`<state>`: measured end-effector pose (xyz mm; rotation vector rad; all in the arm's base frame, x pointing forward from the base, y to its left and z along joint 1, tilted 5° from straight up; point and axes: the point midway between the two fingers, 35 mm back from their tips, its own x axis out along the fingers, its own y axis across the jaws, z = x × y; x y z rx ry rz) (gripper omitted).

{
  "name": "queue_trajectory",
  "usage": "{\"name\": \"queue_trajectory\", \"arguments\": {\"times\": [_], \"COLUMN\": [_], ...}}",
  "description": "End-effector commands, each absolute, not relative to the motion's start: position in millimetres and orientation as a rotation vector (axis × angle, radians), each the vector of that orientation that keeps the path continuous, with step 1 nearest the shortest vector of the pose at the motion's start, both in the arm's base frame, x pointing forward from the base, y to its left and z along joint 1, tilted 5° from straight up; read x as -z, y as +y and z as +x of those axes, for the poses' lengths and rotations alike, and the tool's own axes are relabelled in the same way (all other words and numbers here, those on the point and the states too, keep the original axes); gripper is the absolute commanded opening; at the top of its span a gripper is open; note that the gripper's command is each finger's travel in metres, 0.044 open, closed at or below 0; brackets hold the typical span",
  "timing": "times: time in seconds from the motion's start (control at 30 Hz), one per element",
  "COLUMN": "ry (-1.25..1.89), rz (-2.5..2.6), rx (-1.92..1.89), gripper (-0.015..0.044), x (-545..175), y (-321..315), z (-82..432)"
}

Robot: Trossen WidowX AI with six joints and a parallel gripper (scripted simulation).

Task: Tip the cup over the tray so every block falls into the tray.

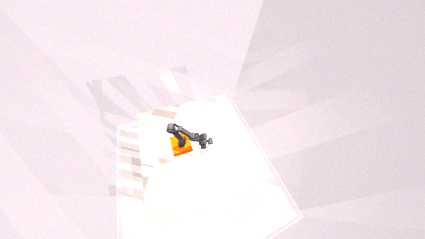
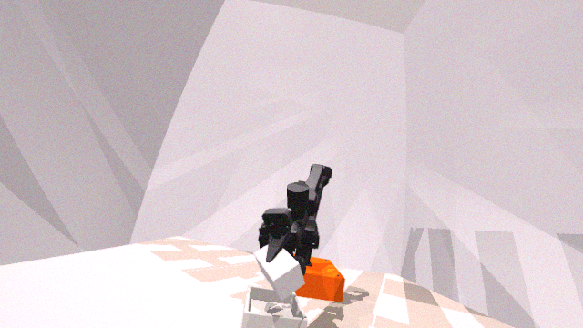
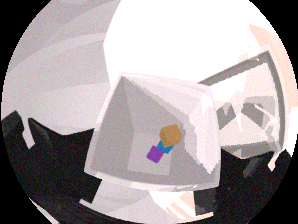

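I have my gripper clamped on the white cup, one finger on either side of it. The cup is tilted in the air, above the white square tray, which sits on the table. Looking into the cup from my wrist, I see three blocks down near its bottom: a tan-orange block, a blue block partly hidden beside it, and a purple block at the blue one's other side. My dark arm reaches out from the orange base, near the tray. I cannot tell whether any block lies in the tray.
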<state>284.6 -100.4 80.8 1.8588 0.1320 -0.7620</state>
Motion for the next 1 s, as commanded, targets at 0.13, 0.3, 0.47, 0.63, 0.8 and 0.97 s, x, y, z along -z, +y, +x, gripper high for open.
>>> {"name": "queue_trajectory", "arguments": {"times": [0.13, 0.3, 0.47, 0.63, 0.8, 0.97], "ry": [0.073, 0.029, -0.016, -0.064, -0.114, -0.166], "rz": [2.019, 2.122, 2.224, 2.326, 2.428, 2.528], "rx": [0.807, 0.827, 0.846, 0.863, 0.880, 0.895], "gripper": [0.0000, 0.0000, 0.0000, 0.0000, 0.0000, 0.0000], "x": [-75.5, -74.6, -73.6, -72.7, -71.7, -70.8], "y": [-100.6, -100.7, -100.8, -100.9, -101.0, -101.1], "z": [284.4, 285.1, 285.9, 286.6, 287.2, 287.9]}}
